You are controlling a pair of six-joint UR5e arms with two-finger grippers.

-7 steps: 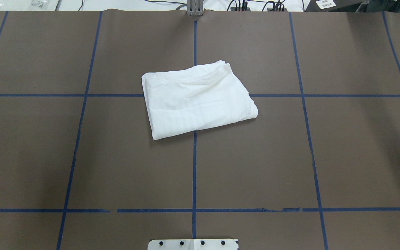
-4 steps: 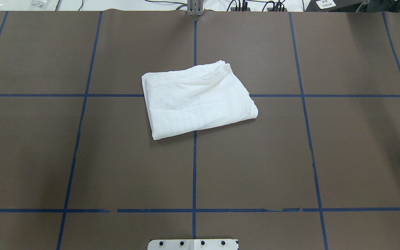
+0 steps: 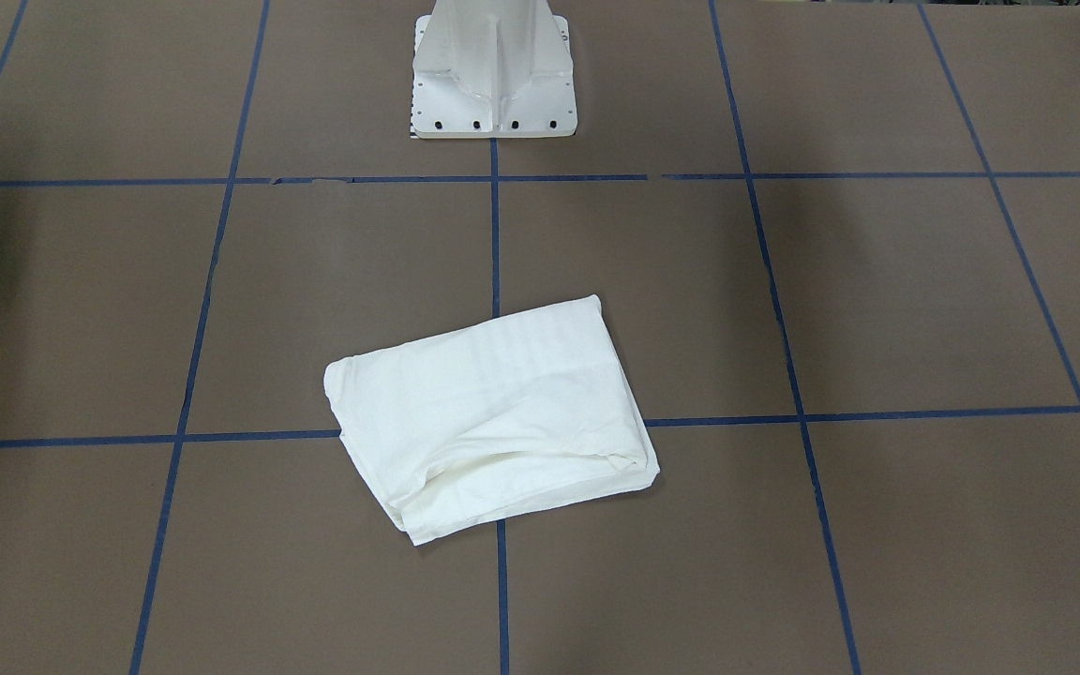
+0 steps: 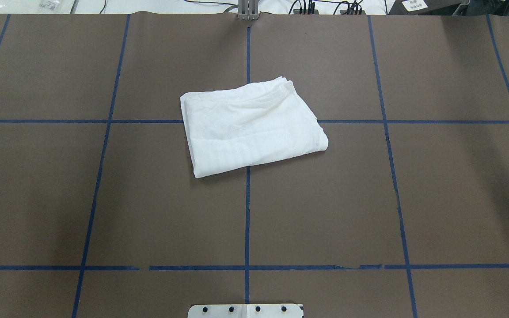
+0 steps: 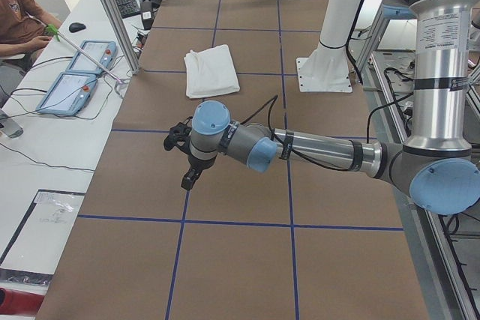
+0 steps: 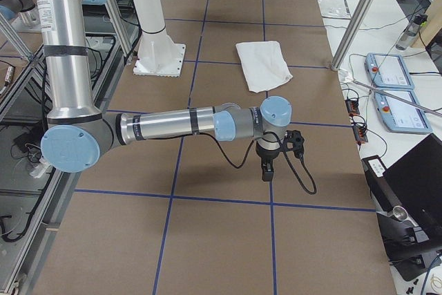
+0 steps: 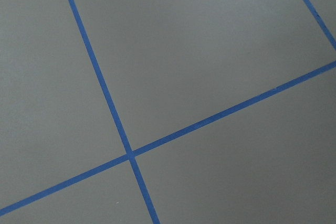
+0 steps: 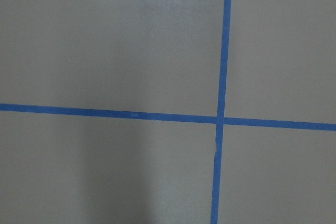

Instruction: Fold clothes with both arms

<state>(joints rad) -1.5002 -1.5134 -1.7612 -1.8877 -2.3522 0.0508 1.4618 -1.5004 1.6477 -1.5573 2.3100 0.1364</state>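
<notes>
The clothes are one white T-shirt [image 4: 252,128], folded into a compact slanted rectangle at the table's middle, also seen in the front-facing view [image 3: 493,417]. Nothing touches it. Both arms are out of the overhead and front-facing views. In the exterior left view the left gripper [image 5: 187,181] hangs above the table well short of the shirt [image 5: 211,70]. In the exterior right view the right gripper [image 6: 266,173] hangs likewise, away from the shirt [image 6: 263,64]. I cannot tell whether either is open or shut. Both wrist views show only bare brown table and blue tape, save for a white surface in the left one's top left corner.
The brown table [image 4: 104,198] carries a grid of blue tape lines. The white pedestal base [image 3: 493,75] stands at the robot's edge. Beside the table are teach pendants [image 5: 75,73] and a seated person [image 5: 19,24]. Cables lie along the far edge [image 4: 325,6].
</notes>
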